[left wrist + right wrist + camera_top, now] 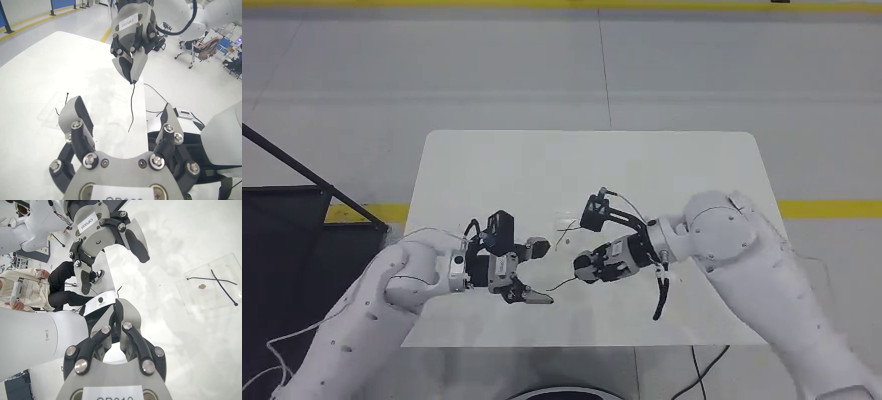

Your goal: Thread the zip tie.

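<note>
The left gripper (122,106) stands wide open and holds nothing. A thin black zip tie (131,106) has its free tip in the gap between the left gripper's fingers; whether it touches one cannot be told. Straight ahead and facing it, the right gripper (133,80) is closed tight on the tie's other end, pinching it at the fingertips. Beyond both grippers, off to one side, two spare zip ties (217,280) lie crossed on a clear plastic sheet (198,302) on the white table (672,170). Past the table's far edge is a grey floor (442,70) with a yellow line (832,208).
</note>
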